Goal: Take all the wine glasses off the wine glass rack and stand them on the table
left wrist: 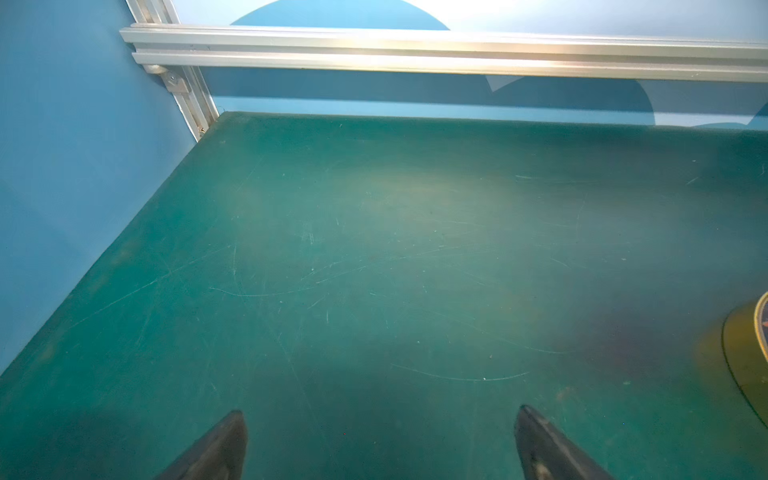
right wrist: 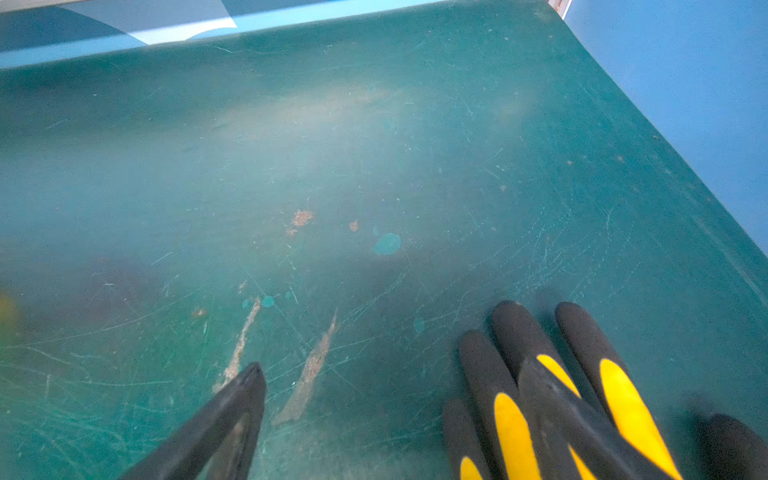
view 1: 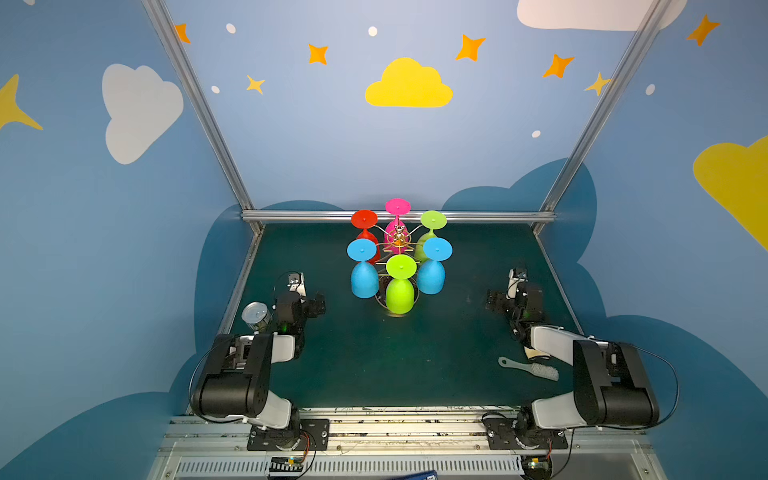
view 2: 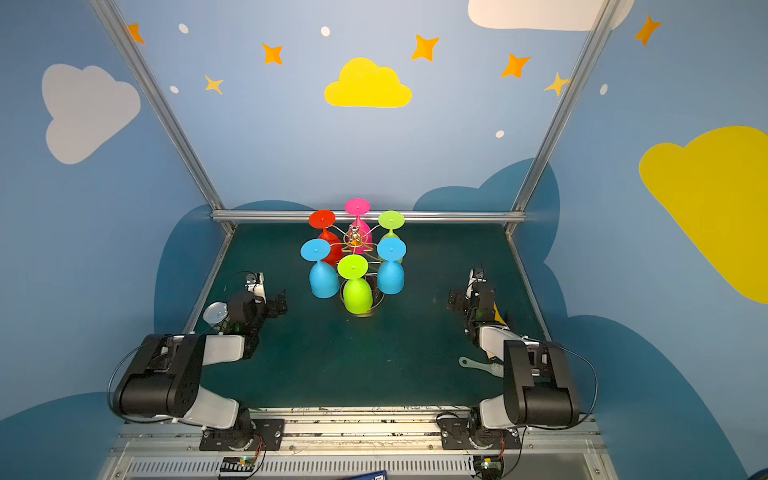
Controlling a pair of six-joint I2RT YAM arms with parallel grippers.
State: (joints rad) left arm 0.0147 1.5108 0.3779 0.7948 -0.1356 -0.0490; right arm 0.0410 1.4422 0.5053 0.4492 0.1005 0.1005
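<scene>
Top views. The wine glass rack [view 1: 397, 240] [view 2: 354, 240] stands mid-surface toward the back rail. Six glasses hang on it, bowls down: red, pink and green behind, two blue and the lime wine glass [view 1: 400, 296] [view 2: 356, 296] in front. None is off the rack, so I judge the task not begun. The left tool [view 1: 316, 302] and right tool [view 1: 494, 300] sit low at either side, well apart from the rack. A tin can [view 1: 256, 316] is by the left arm and a brush [view 1: 530, 368] by the right.

Left wrist. The left tool [left wrist: 384, 440] has its tips spread wide with nothing between them, only bare green surface [left wrist: 374, 249]. A round edge shows at the frame border, likely the rack's base.

Right wrist. The right tool [right wrist: 395, 415] is likewise spread and empty. One finger lies over a black-and-yellow glove [right wrist: 623, 395] without gripping it. No glass is in view.

Left to do: the whole job of reaching, gripping and lifting a glass clear.
</scene>
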